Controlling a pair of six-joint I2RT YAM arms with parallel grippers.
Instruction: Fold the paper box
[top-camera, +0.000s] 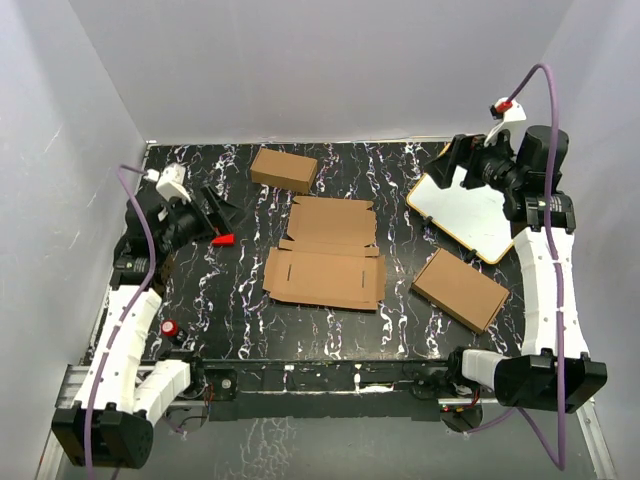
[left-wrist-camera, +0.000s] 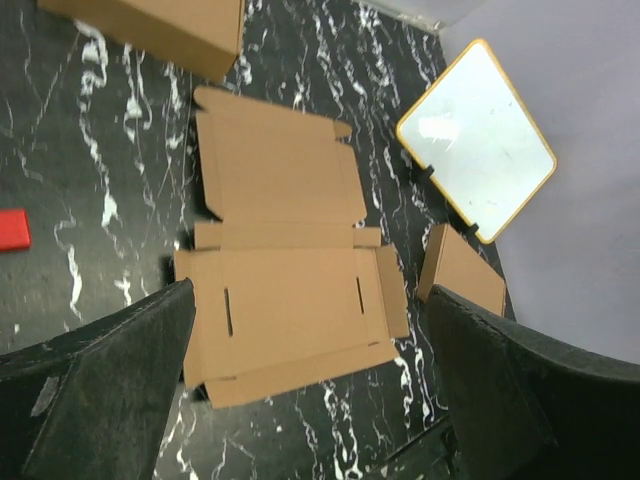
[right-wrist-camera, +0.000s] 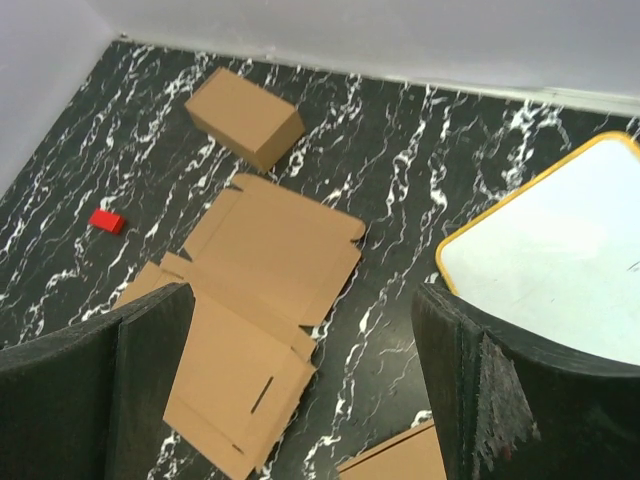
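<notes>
Paper box (top-camera: 325, 255) lies unfolded flat on table (top-camera: 240, 300), flaps splayed. Small carton (top-camera: 284, 168), flat carton (top-camera: 461, 289) closed, contents hidden. Left jaws, right jaws spread wide, gripping nothing.

This is a robotics lab test cell. Plain white walls (top-camera: 300, 60) box in a black marbled table (top-camera: 400, 310). A left arm (top-camera: 125, 340) and a right arm (top-camera: 545, 290) are bolted to a metal rail (top-camera: 330, 378) at its near edge. Purple cables (top-camera: 541, 67) loop from the arms, and a whiteboard (top-camera: 465, 215) lies on the table.
</notes>
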